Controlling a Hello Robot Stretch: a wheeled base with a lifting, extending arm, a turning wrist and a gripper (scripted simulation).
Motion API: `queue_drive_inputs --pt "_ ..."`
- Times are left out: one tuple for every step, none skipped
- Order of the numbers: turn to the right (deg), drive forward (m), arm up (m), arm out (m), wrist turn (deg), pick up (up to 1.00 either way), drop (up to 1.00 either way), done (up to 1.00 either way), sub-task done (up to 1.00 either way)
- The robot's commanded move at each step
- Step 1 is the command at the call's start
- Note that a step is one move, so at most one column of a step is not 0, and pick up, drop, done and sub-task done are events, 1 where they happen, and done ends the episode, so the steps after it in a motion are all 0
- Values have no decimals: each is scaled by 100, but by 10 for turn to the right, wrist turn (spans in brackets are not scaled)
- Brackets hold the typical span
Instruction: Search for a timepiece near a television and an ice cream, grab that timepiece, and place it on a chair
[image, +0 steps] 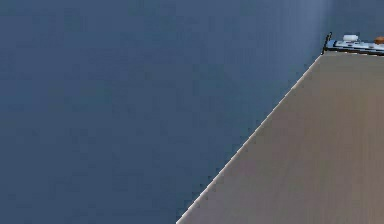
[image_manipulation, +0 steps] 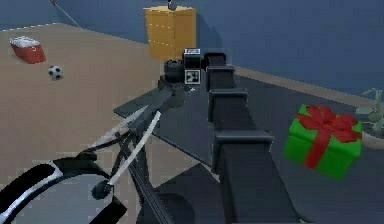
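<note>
Showing fingers (image_manipulation: 165, 97) by dark table (image_manipulation: 185, 128) — green gift box (image_manipulation: 322, 142), red bow

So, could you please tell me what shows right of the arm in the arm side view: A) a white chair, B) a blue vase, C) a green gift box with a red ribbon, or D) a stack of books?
C: a green gift box with a red ribbon sits there.

A home room: blue walls (image: 130, 90), a yellow dresser (image_manipulation: 172, 38), a football (image_manipulation: 56, 72) and a wrapped green gift (image_manipulation: 322, 140).
</note>
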Motion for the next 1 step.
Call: queue_drive_inputs --pt "0 0 0 -28 0 0 0 0 0"
